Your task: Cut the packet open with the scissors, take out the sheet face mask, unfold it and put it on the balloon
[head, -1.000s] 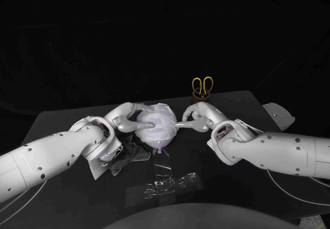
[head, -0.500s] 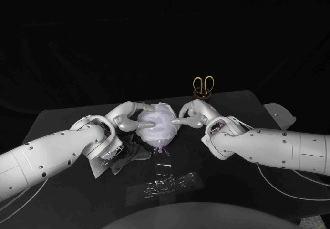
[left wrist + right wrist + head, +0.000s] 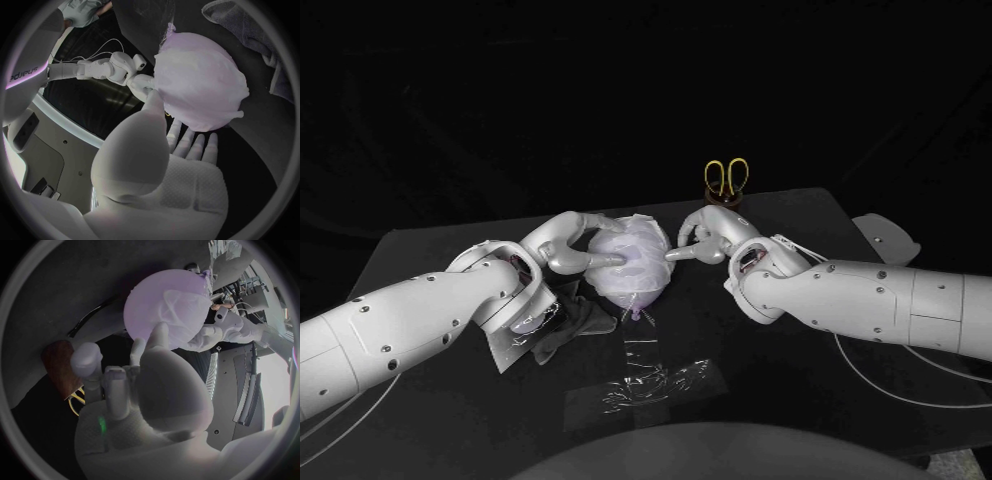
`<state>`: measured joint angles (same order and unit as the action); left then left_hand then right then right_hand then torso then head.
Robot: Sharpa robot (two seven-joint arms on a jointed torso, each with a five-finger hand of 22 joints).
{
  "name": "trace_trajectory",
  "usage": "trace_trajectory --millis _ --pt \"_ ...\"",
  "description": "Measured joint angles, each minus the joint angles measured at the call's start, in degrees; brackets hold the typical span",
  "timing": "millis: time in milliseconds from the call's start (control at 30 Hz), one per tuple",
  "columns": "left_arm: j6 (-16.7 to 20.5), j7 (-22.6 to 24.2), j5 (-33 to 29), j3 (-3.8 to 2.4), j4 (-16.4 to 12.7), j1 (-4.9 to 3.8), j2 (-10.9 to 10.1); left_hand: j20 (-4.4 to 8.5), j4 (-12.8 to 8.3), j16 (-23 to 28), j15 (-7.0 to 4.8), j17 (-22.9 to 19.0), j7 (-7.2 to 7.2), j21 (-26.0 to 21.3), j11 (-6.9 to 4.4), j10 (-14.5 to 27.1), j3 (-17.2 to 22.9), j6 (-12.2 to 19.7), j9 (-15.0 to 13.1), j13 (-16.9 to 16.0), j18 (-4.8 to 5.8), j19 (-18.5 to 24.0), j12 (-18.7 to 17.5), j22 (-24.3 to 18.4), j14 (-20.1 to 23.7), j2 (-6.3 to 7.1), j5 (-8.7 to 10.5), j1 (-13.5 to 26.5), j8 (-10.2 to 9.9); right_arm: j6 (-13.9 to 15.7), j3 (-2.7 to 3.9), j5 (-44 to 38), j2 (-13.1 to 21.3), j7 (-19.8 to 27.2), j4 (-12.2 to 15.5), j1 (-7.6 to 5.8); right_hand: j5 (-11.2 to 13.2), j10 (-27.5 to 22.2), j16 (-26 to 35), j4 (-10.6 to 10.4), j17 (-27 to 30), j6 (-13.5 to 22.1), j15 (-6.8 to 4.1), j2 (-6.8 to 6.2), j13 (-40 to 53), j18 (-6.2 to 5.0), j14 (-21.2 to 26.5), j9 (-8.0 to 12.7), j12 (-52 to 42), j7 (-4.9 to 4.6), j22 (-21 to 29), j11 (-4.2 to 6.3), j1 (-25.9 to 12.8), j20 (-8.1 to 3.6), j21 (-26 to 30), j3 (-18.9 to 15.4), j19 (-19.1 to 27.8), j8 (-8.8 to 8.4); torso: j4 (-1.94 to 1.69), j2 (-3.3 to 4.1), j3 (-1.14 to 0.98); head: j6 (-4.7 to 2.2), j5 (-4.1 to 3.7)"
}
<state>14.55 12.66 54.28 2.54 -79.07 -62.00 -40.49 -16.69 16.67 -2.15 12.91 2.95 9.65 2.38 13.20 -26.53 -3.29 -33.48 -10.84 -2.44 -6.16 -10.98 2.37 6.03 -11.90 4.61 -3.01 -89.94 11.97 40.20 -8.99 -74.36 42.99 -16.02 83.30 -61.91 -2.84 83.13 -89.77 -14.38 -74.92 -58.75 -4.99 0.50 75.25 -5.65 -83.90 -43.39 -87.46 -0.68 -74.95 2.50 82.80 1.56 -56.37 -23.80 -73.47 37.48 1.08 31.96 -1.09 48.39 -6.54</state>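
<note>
Closest to you the clear packet (image 3: 653,381) lies flat on the table (image 3: 798,405), then your left hand (image 3: 568,250), fingers apart, and right hand (image 3: 710,240), nearly shut, touch the balloon (image 3: 630,287) wearing the mask (image 3: 626,248), and the scissors (image 3: 724,178) stand behind.
</note>
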Motion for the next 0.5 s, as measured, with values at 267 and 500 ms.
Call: trace_trajectory --millis 267,500 --pt "0.0 0.0 0.0 0.00 0.0 0.00 0.0 0.00 0.0 0.0 0.00 0.0 -0.01 0.0 0.00 0.0 0.0 0.0 0.0 0.0 0.01 0.0 0.0 0.0 0.0 0.00 0.00 0.0 0.0 -4.3 -0.12 -4.8 1.1 0.0 -1.1 0.11 0.0 0.1 0.0 -0.1 0.0 0.3 -0.13 -0.13 0.0 0.01 -0.1 0.0 0.0 -0.05 0.0 -0.08 0.6 0.00 0.6 -0.7 0.0 0.21 0.05 -0.05 -0.01 -0.24 0.08" --pt "0.0 0.0 0.0 0.00 0.1 0.00 0.1 0.00 0.0 0.0 0.00 0.0 -0.02 0.0 0.00 0.0 0.0 0.0 0.0 0.0 0.02 0.0 0.0 0.0 0.0 0.00 0.00 0.0 0.0 -7.4 -0.25 -10.1 1.6 0.1 -1.3 0.69 0.0 0.1 0.2 -0.2 0.0 0.5 -0.13 -0.34 0.0 0.02 -0.1 0.0 0.0 -0.25 0.0 -0.08 0.8 -0.22 0.9 -0.9 0.2 0.46 0.07 -0.08 -0.02 -0.09 -0.07"
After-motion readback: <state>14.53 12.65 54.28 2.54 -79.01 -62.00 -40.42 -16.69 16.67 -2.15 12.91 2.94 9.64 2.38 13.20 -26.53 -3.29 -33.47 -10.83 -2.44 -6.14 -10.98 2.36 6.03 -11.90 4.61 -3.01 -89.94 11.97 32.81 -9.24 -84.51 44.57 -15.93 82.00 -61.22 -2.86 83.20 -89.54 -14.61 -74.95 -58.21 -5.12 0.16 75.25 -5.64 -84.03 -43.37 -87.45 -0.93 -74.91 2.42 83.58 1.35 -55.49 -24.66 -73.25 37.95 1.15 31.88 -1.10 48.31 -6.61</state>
